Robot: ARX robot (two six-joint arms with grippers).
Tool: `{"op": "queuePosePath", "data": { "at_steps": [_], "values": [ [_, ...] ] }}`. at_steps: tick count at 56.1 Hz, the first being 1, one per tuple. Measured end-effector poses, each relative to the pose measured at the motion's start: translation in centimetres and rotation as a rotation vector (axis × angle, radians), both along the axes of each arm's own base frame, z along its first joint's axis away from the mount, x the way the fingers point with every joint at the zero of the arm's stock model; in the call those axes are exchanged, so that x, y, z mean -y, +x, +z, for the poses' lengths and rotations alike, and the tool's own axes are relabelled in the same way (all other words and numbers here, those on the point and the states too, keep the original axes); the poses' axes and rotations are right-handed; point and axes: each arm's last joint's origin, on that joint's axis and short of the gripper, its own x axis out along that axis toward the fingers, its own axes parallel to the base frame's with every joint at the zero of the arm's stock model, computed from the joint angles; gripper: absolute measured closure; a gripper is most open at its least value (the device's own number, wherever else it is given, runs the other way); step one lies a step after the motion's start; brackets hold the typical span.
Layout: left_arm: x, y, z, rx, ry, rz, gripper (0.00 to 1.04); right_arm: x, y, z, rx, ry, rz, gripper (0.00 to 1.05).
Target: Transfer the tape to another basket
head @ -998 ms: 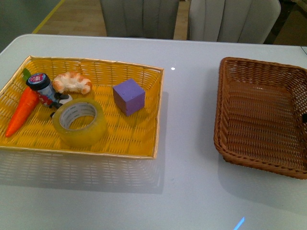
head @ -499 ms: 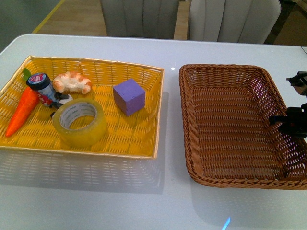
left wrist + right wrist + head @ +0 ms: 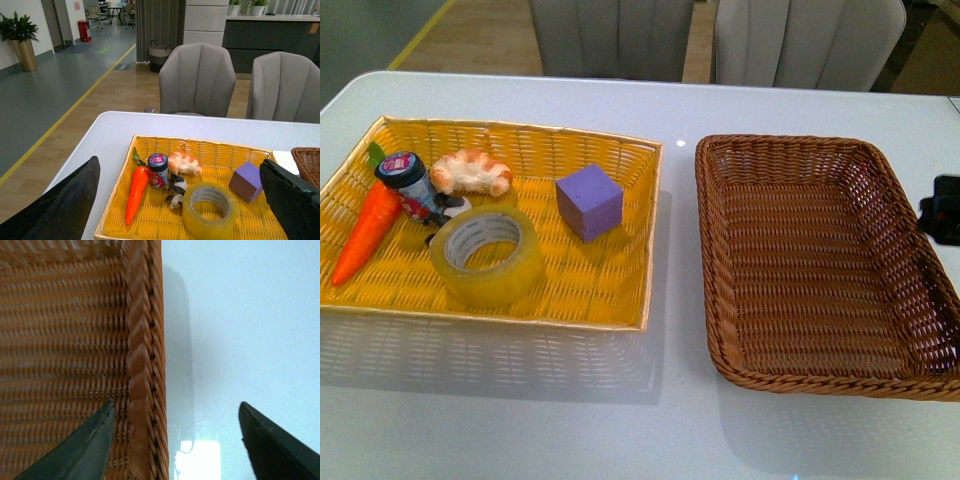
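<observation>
White tabletop (image 3: 680,110) is carrying the yellow tray (image 3: 520,128), where the tape (image 3: 486,256) is lying flat, ahead of the left gripper (image 3: 179,161), its jaws spread wide. The right gripper (image 3: 176,404), equally wide, is hanging over the basket (image 3: 142,365) rim.

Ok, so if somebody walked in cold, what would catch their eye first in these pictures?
The bright yellow basket on the left of the table grabs the eye. It is crowded with an orange carrot, a purple cube and the tape roll near its front. Beside it on the right, the dark brown basket sits empty.
</observation>
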Motion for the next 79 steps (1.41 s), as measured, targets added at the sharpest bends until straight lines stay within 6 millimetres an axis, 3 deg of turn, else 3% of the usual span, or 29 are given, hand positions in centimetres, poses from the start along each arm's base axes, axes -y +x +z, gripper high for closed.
{"op": "queuePosePath", "data": {
  "at_steps": [4, 9, 13, 21, 26, 39, 52, 79],
  "values": [
    [0.0, 0.0, 0.0, 0.000, 0.000, 0.000, 0.09, 0.2, -1.7, 2.2, 0.070, 0.016, 0.014, 0.08],
    [0.0, 0.0, 0.0, 0.000, 0.000, 0.000, 0.09, 0.4, -3.5, 3.6, 0.155, 0.026, 0.022, 0.11],
    [0.0, 0.0, 0.0, 0.000, 0.000, 0.000, 0.09, 0.3, -5.1, 4.2, 0.437, -0.012, 0.014, 0.25],
    [0.0, 0.0, 0.0, 0.000, 0.000, 0.000, 0.09, -1.0, -8.3, 5.3, 0.692, -0.043, 0.035, 0.48],
    [0.0, 0.0, 0.0, 0.000, 0.000, 0.000, 0.09, -1.5, -10.0, 5.9, 0.733, -0.050, 0.031, 0.63],
    [0.0, 0.0, 0.0, 0.000, 0.000, 0.000, 0.09, -2.5, -13.5, 5.5, 0.712, -0.045, 0.035, 1.02],
    [0.0, 0.0, 0.0, 0.000, 0.000, 0.000, 0.09, -3.9, -16.2, 5.6, 0.715, -0.042, 0.038, 1.03],
    [0.0, 0.0, 0.0, 0.000, 0.000, 0.000, 0.09, -3.9, -19.9, 6.0, 0.725, -0.046, 0.030, 1.03]
  ]
}}
